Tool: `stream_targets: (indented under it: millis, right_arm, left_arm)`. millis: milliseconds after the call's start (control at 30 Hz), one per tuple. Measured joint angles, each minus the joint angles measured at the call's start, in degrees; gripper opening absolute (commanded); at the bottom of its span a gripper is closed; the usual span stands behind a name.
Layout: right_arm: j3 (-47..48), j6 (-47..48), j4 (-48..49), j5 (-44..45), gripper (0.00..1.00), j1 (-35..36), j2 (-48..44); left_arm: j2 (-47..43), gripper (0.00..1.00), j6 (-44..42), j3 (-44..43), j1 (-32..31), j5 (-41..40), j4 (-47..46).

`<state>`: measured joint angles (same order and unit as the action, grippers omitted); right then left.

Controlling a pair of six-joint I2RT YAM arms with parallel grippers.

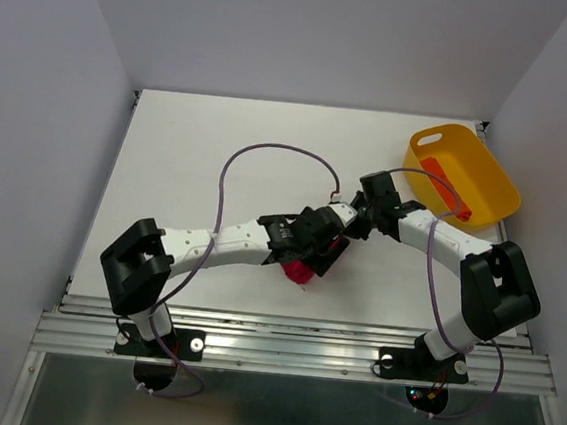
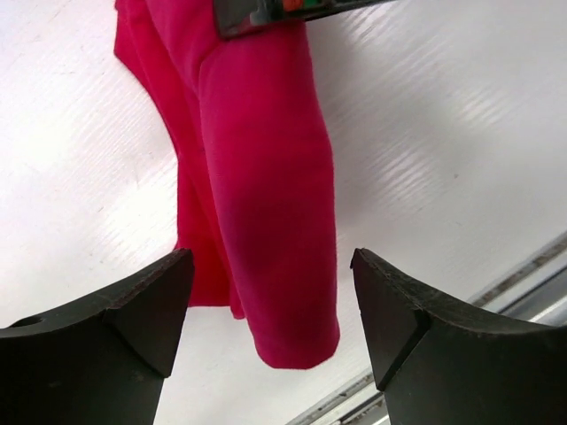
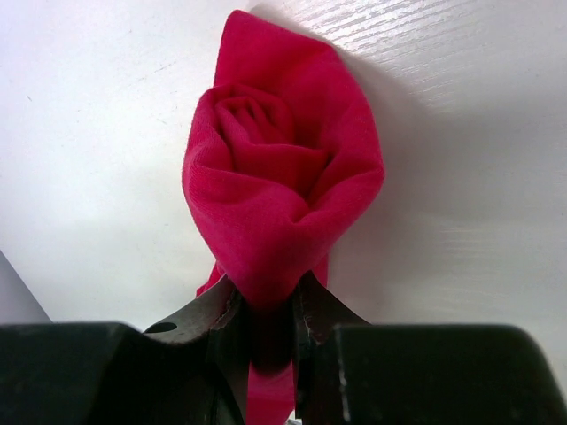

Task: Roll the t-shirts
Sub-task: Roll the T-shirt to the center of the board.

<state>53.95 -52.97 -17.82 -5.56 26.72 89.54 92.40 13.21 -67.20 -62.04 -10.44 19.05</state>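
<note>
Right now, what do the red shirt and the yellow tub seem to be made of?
The red shirt: soft matte cloth, probably a cotton-like knit; it bends into a rolled spiral with gentle creases. The yellow tub: probably moulded plastic, smooth and evenly coloured; it has a stiff even rim and a cut-out handle.

The top external camera looks down from above and behind the arm bases, covering the table (image 1: 188,163) from near edge to far wall. Each wrist camera sits close over the tabletop, looking out past the left gripper (image 2: 273,266) or the right gripper (image 3: 266,297). All three views share the crimson t-shirt (image 1: 299,270).
</note>
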Motion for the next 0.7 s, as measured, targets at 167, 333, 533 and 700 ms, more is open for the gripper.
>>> stream_targets:
  millis: [167,333,533,700]
  right_arm:
    - [0.0,0.0,0.0,0.0,0.01,0.0,0.0]
    - [0.0,-0.2,0.0,0.0,0.01,0.0,0.0]
    - [0.0,-0.5,0.0,0.0,0.01,0.0,0.0]
    - [0.0,-0.8,0.0,0.2,0.10,0.0,0.0]
  left_arm:
    - [3.7,0.84,0.5,0.0,-2.5,-5.2,1.0]
    - [6.3,0.78,1.5,0.0,-3.6,-6.2,0.9]
    - [6.7,0.00,2.7,0.0,-3.5,-7.0,-0.1]
    - [5.4,0.00,3.4,1.8,0.0,-0.1,-3.4]
